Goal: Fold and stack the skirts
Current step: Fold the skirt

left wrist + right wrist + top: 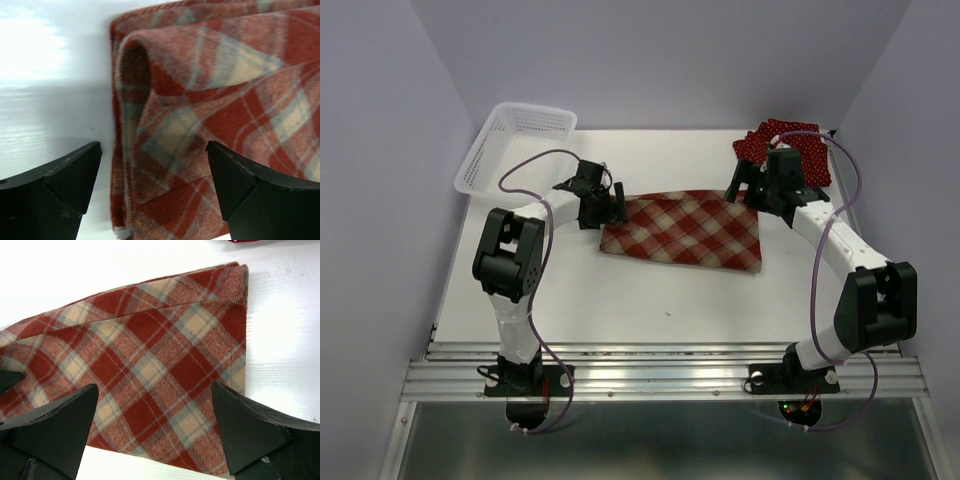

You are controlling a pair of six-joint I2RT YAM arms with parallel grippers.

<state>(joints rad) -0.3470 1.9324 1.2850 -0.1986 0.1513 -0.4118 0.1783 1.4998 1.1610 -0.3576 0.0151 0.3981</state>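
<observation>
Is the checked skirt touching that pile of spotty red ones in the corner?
Apart. The right wrist view shows bare white table between the plaid skirt and the polka-dot skirts at the picture's top edge.

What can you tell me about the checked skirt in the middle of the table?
The plaid skirt is soft, fuzzy-looking cloth in red and cream checks with thin grey lines. It lies flat on the white table, spread wide, with a layer folded over at its left end. The left gripper and right gripper stand open over its two ends; neither is pinching it.
</observation>
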